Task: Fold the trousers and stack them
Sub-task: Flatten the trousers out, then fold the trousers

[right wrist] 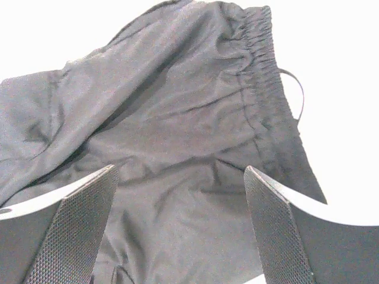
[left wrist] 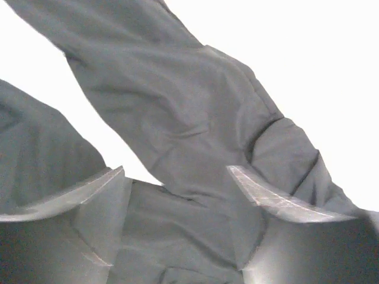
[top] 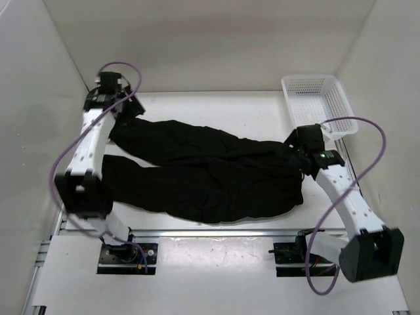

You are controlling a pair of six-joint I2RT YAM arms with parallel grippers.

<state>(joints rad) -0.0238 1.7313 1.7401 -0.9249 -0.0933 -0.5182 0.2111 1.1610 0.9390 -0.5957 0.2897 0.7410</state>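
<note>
White counter [top: 216, 108] enclosed by white walls [top: 197, 39]. The trousers [top: 210, 177] lie spread across it, legs toward the left, elastic waistband [right wrist: 260, 53] at the right. A white mesh basket [top: 312, 77] stands at the far right corner; the trousers lie outside it. The left arm [top: 92, 141] reaches over a far-left leg end, left pincer [left wrist: 174, 171] released. The right arm [top: 348, 197] bends over the waistband, right pincer [right wrist: 180, 168] released.

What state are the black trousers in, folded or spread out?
Spread out: the trousers lie full length, both legs apart and reaching left, waistband at right, nothing doubled over.
</note>
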